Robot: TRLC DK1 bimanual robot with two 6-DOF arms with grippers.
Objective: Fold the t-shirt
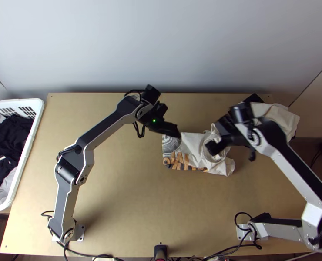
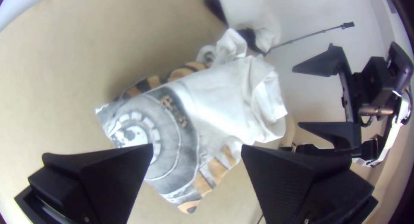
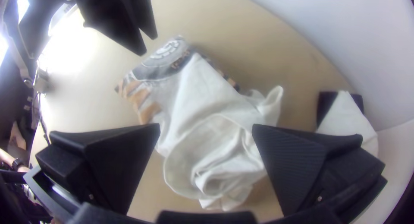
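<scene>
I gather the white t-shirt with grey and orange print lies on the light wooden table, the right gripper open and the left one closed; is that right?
Not quite: the left gripper is open, its fingers wide apart in the left wrist view. The t-shirt lies on the table, and the right gripper is open.

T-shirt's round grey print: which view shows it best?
The left wrist view: the print is largest there, its rings clear, though the left gripper covers part of it. The top view shows it small, close to that gripper; the right wrist view shows it foreshortened and farther off.
</scene>
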